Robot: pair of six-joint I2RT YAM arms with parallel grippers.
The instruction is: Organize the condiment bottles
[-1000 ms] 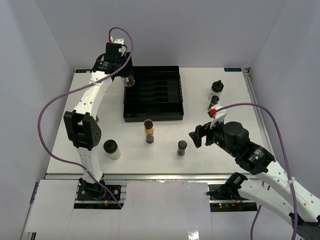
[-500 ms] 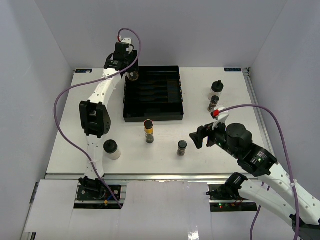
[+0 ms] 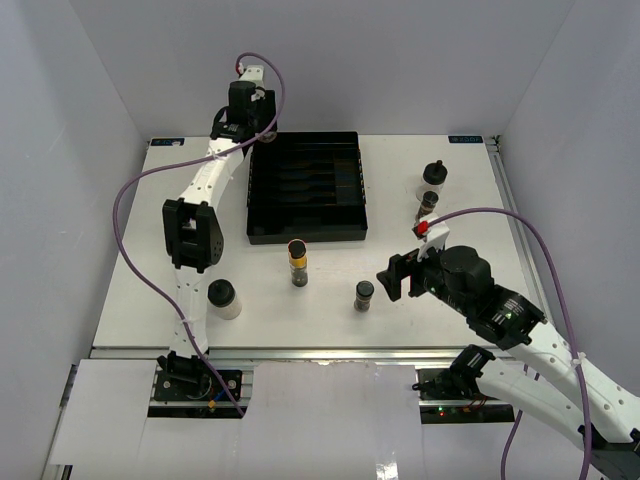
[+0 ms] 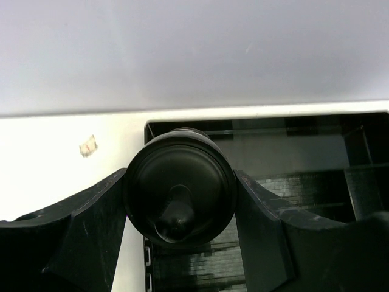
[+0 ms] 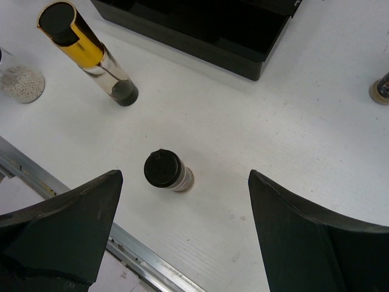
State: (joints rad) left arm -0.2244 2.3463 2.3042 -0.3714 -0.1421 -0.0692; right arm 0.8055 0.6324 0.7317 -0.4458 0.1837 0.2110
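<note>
Here the left tool (image 4: 180,198) grips a round, glossy, black-capped bottle (image 4: 179,179).

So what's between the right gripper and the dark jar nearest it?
Nothing. Right wrist view shows only bare table between the open right gripper and that dark jar.

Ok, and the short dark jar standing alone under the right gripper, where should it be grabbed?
Probably its body just below the black lid, coming down from above: the short dark jar stands upright with bare table all round, and the open right gripper shows a finger on each side of it.
</note>
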